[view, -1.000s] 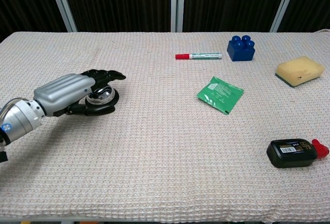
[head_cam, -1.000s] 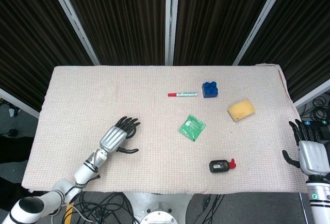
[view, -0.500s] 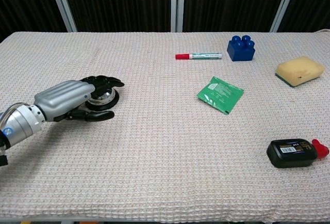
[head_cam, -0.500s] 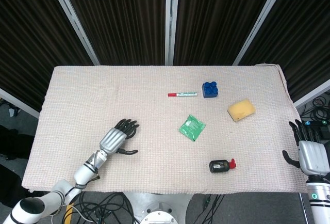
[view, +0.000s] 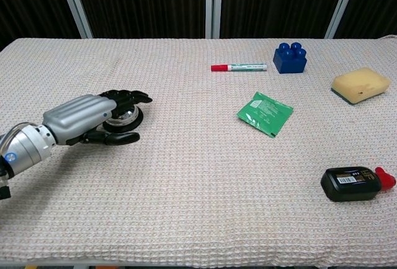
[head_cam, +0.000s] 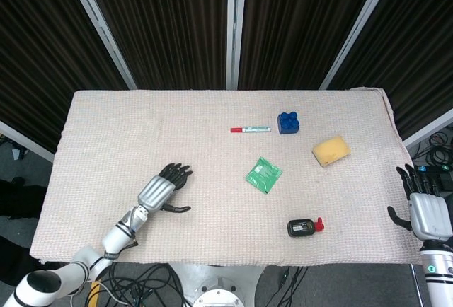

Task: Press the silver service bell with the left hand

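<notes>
The silver service bell sits on its dark base at the left of the table, mostly covered by my left hand. That hand lies palm down over the bell, its dark fingers reaching across the dome and the thumb on the cloth beside the base. In the head view the same left hand hides most of the bell. My right hand hangs off the table's right edge with its fingers apart and nothing in it.
On the woven cloth lie a red-capped marker, a blue toy block, a yellow sponge, a green packet and a black bottle with a red cap. All lie to the right of the bell.
My left hand has drawn back a little toward me and lowered over the bell, with the fingers now lying across its top. The right hand has stayed still.
</notes>
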Motion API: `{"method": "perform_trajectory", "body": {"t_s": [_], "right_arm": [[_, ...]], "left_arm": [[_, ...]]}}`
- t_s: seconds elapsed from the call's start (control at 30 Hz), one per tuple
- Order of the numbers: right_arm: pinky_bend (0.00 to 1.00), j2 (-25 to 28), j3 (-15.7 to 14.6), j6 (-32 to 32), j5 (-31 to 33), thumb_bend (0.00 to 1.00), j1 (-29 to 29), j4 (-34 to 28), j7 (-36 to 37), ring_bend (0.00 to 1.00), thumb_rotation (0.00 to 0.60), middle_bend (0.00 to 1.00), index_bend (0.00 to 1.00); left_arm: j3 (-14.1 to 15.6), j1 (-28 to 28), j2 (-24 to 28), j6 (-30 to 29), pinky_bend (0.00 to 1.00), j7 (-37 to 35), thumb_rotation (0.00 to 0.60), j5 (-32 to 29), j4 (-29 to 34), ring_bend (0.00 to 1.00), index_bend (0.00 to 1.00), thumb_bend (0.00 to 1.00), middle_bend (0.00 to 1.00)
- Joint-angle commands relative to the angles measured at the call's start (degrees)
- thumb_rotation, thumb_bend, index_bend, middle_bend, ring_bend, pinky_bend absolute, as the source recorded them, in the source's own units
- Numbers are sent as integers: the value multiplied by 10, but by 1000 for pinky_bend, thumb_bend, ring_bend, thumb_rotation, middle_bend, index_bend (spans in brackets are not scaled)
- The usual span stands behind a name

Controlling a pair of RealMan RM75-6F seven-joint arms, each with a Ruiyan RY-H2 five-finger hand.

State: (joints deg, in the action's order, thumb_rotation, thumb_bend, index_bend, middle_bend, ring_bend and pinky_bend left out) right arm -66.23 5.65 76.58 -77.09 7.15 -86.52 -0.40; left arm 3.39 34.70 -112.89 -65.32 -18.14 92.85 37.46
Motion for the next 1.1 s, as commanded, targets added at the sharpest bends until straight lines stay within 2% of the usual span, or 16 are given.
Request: {"method": "perform_trajectory", "body": {"t_s": [0.03, 0.23, 0.43, 0.57, 0.8, 1.0, 1.1], "right_arm": [[0, 0, 0, 0, 0, 219, 0, 0, 1, 0, 600, 0, 0], [0, 1, 1, 3, -2, 218, -1, 0, 5, 0, 600, 0, 0], [0, 0, 1, 5, -4, 219, -2, 1, 8, 0, 600, 0, 0], [0, 1, 0, 10, -10, 220, -3, -1, 12, 0, 600, 0, 0], [0, -2, -1, 12, -15, 220, -1, -2, 10, 0, 600, 0, 0], [0, -4, -3, 20, -22, 221, -4, -7, 9, 0, 600, 0, 0], [0, -6, -5, 22, -27, 221, -4, -9, 6, 0, 600, 0, 0]], "left_arm": [[2, -1, -4, 2, 0, -4, 0, 1, -8, 0, 0, 0, 0], [-20, 14, 11, -33, 0, 3, 0, 2, 12, 0, 0, 0, 0], [-46, 1, 72, -66, 0, 71, 0, -18, 90, 0, 0, 0, 0], [-52, -36, 142, -75, 0, 144, 0, -51, 158, 0, 0, 0, 0], [-45, -128, 261, -142, 0, 225, 0, -95, 300, 0, 0, 0, 0], [-36, -189, 312, -196, 0, 261, 0, -111, 386, 0, 0, 0, 0], [-36, -201, 322, -203, 0, 271, 0, -115, 399, 0, 0, 0, 0]]}}
